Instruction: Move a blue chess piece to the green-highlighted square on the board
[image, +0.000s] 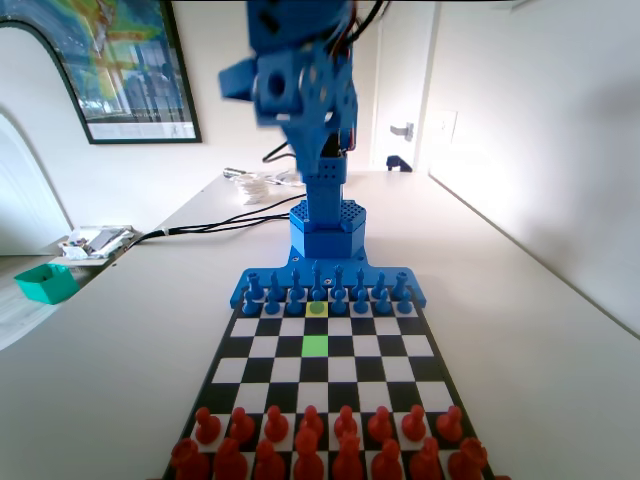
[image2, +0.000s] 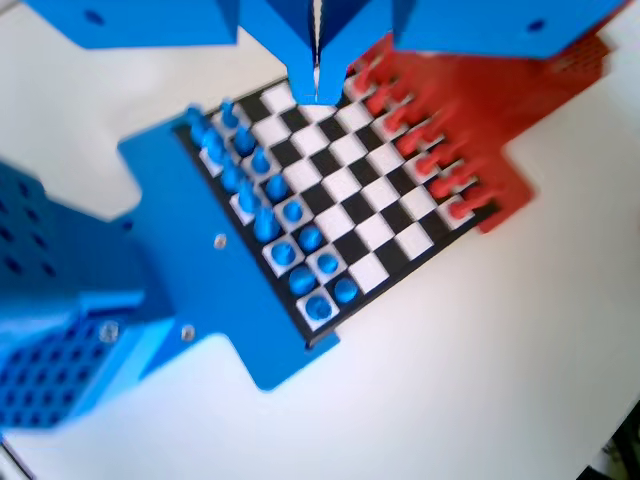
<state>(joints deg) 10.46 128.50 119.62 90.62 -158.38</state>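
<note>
The claw hung high above the board, jaws pressed together on nothing. The blue chess piece stood on the yellow square, just behind the green-highlighted square. A green bin sat left in the fixed view, contents unclear.

you're looking along the board: the pawn is sitting on the far marked square, the other marked square lying just nearer you, and the arm's base is standing behind the far pieces.
</note>
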